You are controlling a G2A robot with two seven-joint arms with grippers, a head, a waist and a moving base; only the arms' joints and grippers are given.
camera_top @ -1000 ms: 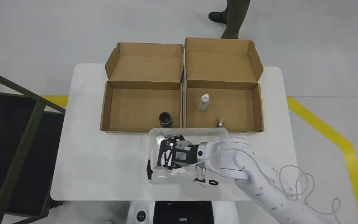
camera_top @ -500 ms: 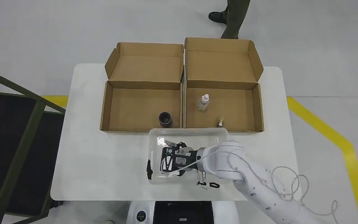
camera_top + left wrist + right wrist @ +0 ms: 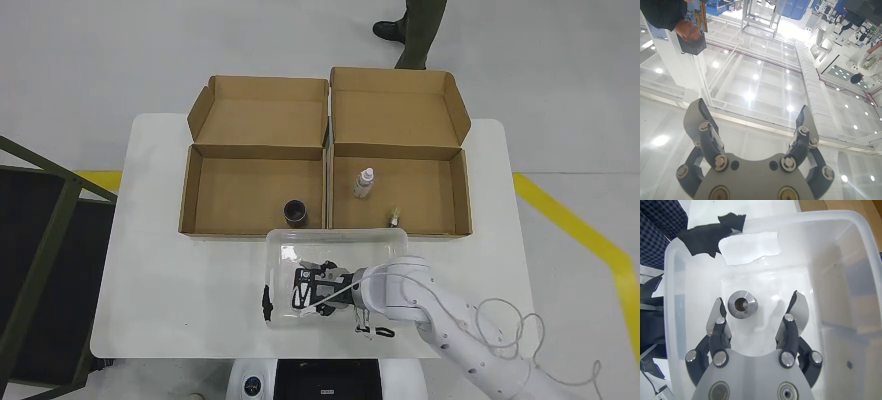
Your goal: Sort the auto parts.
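A short steel bushing (image 3: 742, 305) with a centre hole lies on the floor of the clear plastic bin (image 3: 863, 279). My right gripper (image 3: 758, 303) is open inside the bin, the bushing sitting between its fingers, close to one pad (image 3: 722, 309). From above, the right gripper (image 3: 298, 288) is low in the bin (image 3: 340, 236) near the table's front edge. Two open cardboard boxes stand behind: the left box (image 3: 205, 195) holds a dark ring (image 3: 295, 211), the right box (image 3: 462, 200) holds a small white bottle (image 3: 363, 182) and a small plug (image 3: 395, 215). My left gripper (image 3: 753, 111) is open and points up at a ceiling.
A torn black scrap (image 3: 710, 237) and a white paper piece (image 3: 749, 247) are stuck on the bin's far end. White table (image 3: 160, 290) has free room to the left of the bin. A dark frame (image 3: 40, 250) stands beside the table's left edge.
The right gripper has drawn back slightly toward the robot and sunk lower in the bin; the arm's elbow has folded closer in. The boxes and their parts are unchanged.
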